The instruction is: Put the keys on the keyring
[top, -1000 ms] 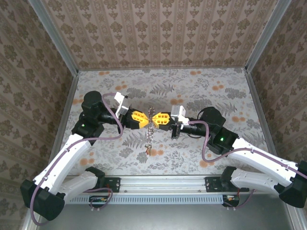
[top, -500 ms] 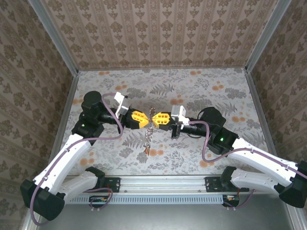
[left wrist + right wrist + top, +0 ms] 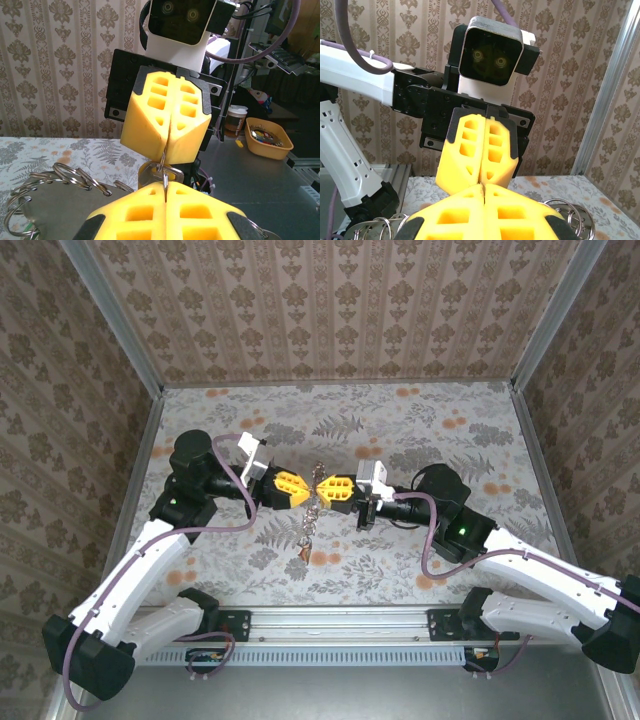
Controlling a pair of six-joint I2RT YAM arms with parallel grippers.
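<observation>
Nose to nose at table centre: the left gripper (image 3: 307, 487) points to 3 o'clock, the right gripper (image 3: 325, 487) to 9 o'clock, tips almost touching. Both are clamped shut, yellow pads pressed together. In the left wrist view the thin loop of the keyring (image 3: 163, 165) runs from one seam into the other, so each seems to pinch it. Its chain (image 3: 312, 518) hangs toward 6 o'clock, long axis 12-to-6, with a single coppery piece at the low end. Neither arm is nearer, as the loop sits dead between them. Any threading looks to turn on that tiny gap. Which keys are already on, I can't tell.
</observation>
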